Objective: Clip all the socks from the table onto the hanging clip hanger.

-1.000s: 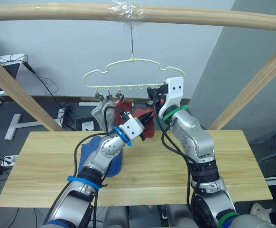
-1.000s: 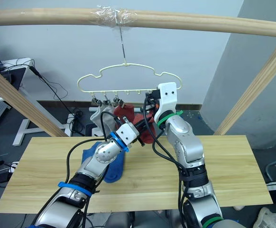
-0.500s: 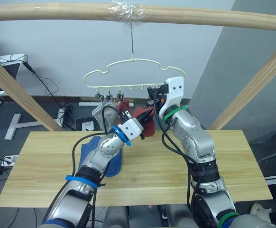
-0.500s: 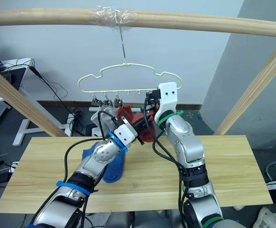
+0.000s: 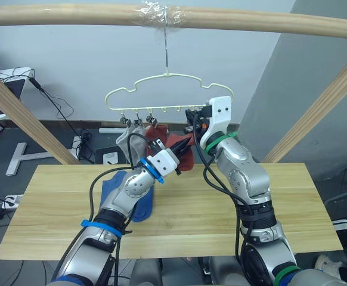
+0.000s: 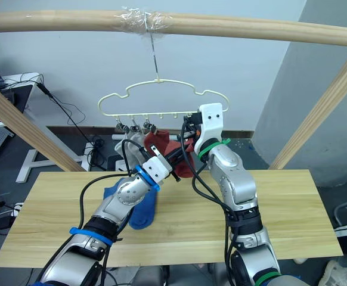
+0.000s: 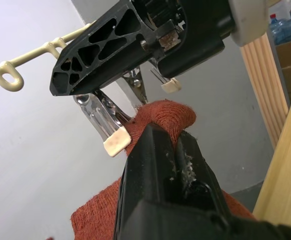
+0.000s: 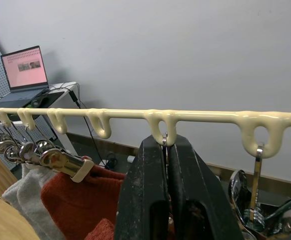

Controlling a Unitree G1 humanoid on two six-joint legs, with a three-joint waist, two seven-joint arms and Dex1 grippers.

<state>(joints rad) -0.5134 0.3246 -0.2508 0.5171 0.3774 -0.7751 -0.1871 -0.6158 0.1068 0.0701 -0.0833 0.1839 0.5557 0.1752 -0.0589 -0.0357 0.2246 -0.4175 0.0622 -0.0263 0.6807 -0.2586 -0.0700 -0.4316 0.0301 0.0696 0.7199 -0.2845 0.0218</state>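
The pale-yellow clip hanger [image 5: 167,95] hangs by its hook from the wooden pole. A grey sock [image 5: 124,138] and a rust-red sock [image 5: 157,131] hang from its left clips. My left gripper [image 5: 182,143] is shut on a second rust-red sock [image 7: 165,112], holding its top edge up between the cream pads of a silver clip [image 7: 110,125]. My right gripper [image 8: 166,150] is shut on that clip, just under a hanger loop, and the clip stands spread. Blue socks [image 5: 112,189] lie on the table [image 5: 293,196] under my left arm.
A round wooden pole frame [image 5: 72,15] spans the top, with slanted poles at the left [image 5: 18,113] and right [image 5: 322,107]. A laptop [image 8: 25,67] sits on a stand behind, with cables on the floor. Spare clips [image 8: 258,220] hang right of my right gripper.
My left gripper has lifted the rust-red sock slightly up and toward the clip held by my right gripper. The right arm has stayed put.
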